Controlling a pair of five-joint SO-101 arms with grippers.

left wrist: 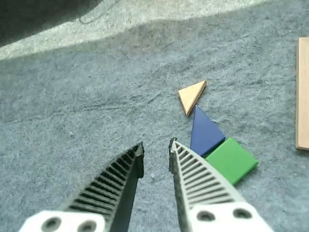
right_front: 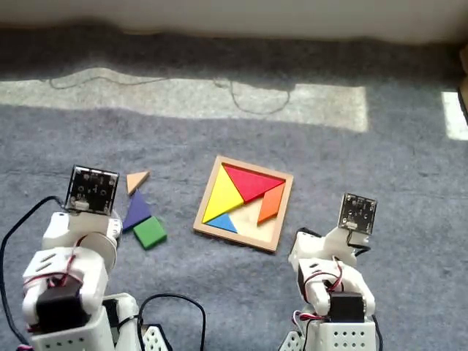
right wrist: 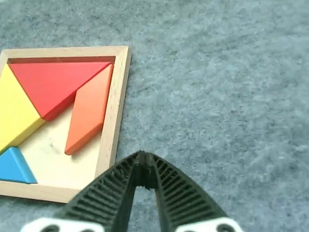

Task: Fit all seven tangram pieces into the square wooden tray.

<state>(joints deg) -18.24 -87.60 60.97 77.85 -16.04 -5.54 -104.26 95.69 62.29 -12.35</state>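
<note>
Four pieces sit in the wooden tray (right_front: 235, 240) at the middle of the surface (right_front: 365, 161): red triangle (right_front: 252, 181), yellow triangle (right_front: 218, 197), orange parallelogram (right_front: 270, 202) and light blue triangle (right_front: 223, 223). Bare wood shows toward the tray's 5 o'clock corner.

At the tray's 9 o'clock lie the tan triangle (right_front: 136, 180), the dark blue triangle (right_front: 137, 210) and the green square (right_front: 150, 232). The green square touches the blue triangle along one edge.

The left claw (left wrist: 156, 150) hovers near them, empty, with a narrow gap. The right claw (right wrist: 143, 159) is empty with its tips closed together, just off the tray's edge.

The pieces look thin, stiff, light and smooth-painted, so they would probably slip if pinched at a corner. The square's two free parallel sides seem the best hold.
</note>
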